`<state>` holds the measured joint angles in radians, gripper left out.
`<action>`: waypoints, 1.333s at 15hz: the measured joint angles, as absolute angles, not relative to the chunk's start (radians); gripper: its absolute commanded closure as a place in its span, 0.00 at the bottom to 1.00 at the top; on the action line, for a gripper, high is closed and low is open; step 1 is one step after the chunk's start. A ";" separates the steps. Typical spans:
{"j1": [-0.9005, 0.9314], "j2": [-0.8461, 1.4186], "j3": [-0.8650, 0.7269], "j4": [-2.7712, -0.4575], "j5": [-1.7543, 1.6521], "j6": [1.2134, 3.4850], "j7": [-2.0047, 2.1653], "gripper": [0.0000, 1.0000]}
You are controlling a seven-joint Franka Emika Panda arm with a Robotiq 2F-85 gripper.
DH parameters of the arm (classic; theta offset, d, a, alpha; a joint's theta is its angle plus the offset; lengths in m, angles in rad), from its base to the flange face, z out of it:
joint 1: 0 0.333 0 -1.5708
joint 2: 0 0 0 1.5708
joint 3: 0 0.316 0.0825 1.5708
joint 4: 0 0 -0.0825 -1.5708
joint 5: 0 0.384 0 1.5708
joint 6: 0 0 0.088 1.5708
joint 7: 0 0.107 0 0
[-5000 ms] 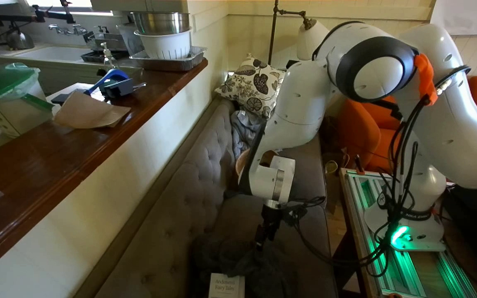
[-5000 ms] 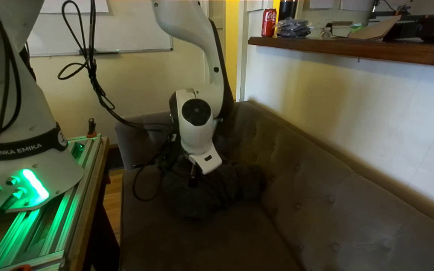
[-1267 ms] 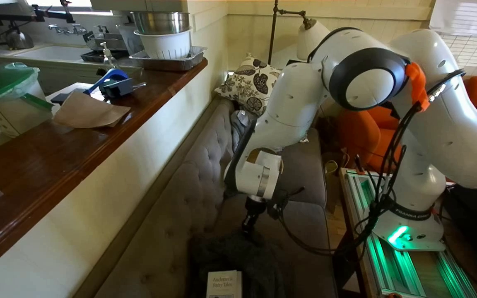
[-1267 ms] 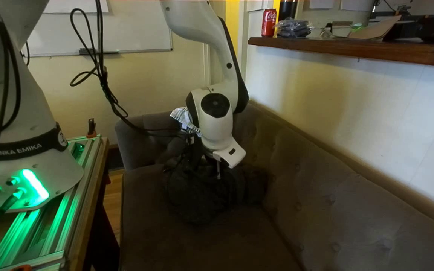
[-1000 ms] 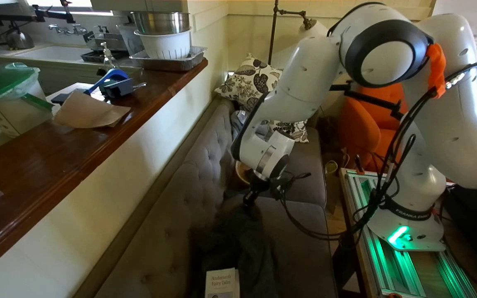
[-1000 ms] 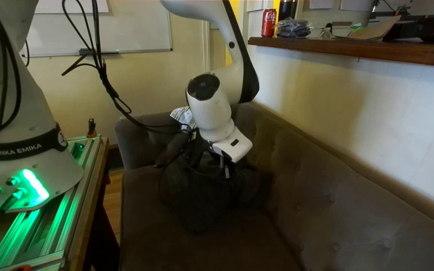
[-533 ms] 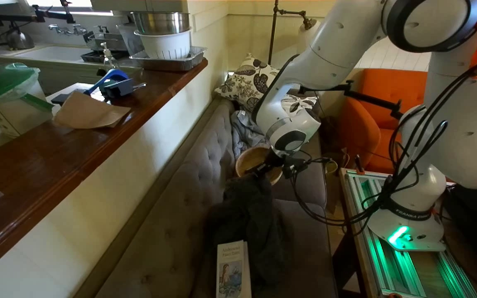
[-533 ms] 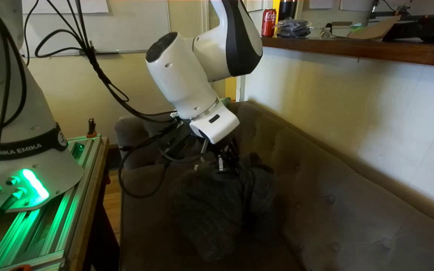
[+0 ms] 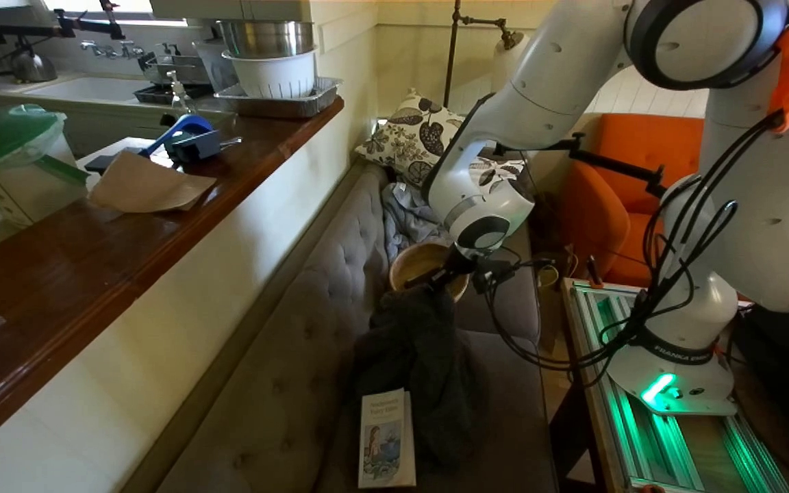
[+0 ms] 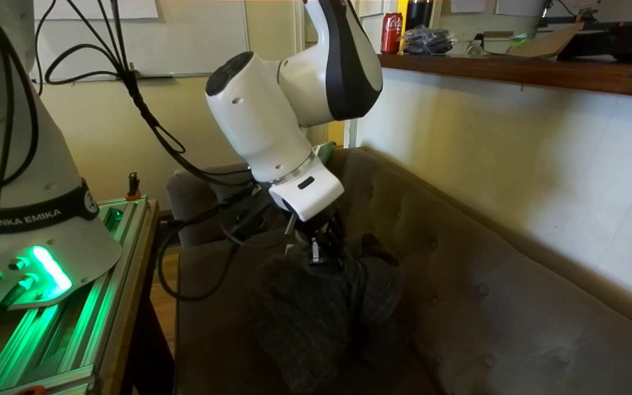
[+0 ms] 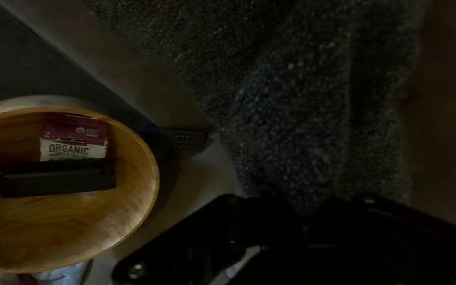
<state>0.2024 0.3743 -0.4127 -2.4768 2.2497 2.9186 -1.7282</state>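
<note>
Cloth (image 11: pixel 291 111), pinched in my gripper (image 11: pixel 305 209), now hangs higher; book (image 9: pixel 386 438), lower than gripper, shifted along: grip seems firm.

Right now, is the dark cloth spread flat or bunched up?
Bunched up: in both exterior views, the dark cloth hangs in loose folds from the gripper, its lower part on the sofa.

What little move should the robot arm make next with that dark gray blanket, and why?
Probably a slow, slight lift of the gripper. It is shut on the dark gray blanket, whose rest lies bunched on the gray sofa, and the Fairy Tales book lies on or against it, I can't tell which; a quick tug might drag the book.
</note>
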 measured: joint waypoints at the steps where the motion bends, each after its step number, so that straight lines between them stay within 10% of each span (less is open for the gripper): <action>1: 0.199 0.386 -0.430 -2.472 2.251 2.918 -1.733 0.98; 3: 0.192 0.405 -0.470 -2.456 2.260 2.918 -1.733 0.98; 5: 0.188 0.424 -0.516 -2.430 2.298 2.918 -1.732 0.65; 15: 0.239 0.531 -0.669 -2.300 2.503 2.996 -1.704 0.06; 20: 0.226 0.514 -0.512 -2.365 2.330 3.057 -1.513 0.00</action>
<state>0.2258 0.5139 -0.5123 -2.3653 2.3304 3.0570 -1.5133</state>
